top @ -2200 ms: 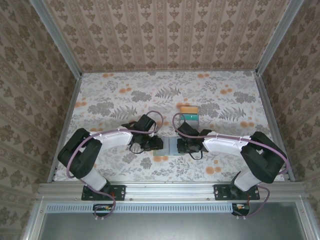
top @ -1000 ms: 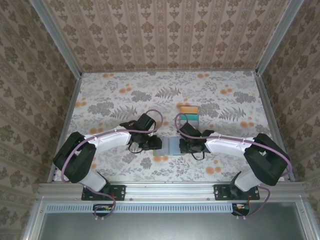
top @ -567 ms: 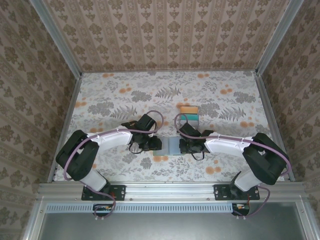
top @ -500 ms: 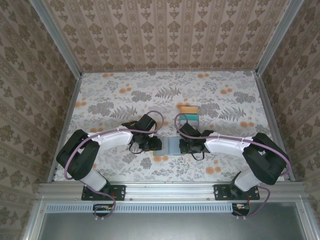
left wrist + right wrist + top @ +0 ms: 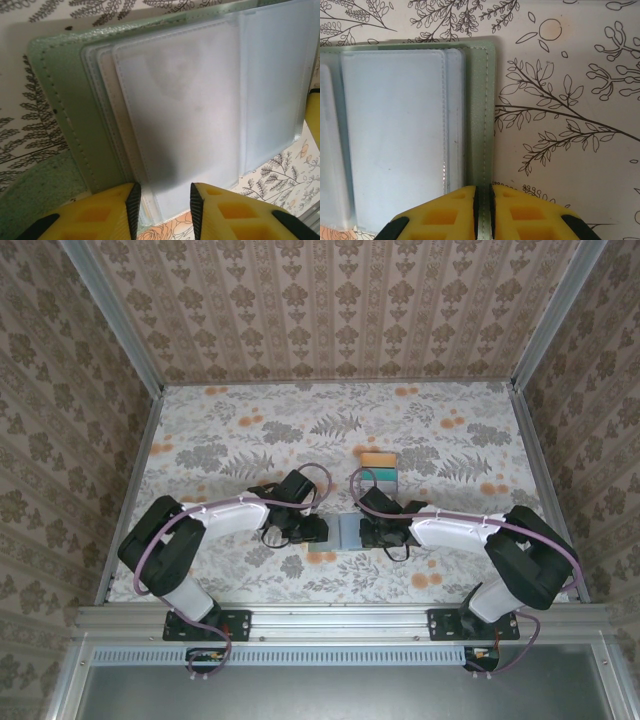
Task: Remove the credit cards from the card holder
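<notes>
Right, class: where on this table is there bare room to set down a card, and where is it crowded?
Free: the far-left stretch of table between left rail and left arm; the right side between card stack and right rail; the near strip between arm bases. Crowded: the centre, where left end effector and right end effector meet at the card holder.

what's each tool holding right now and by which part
The right tool is pinched shut on the card holder, gripping its green cover's outer rim. The left tool seems to hold nothing; its jaws stand apart around the clear sleeves.
</notes>
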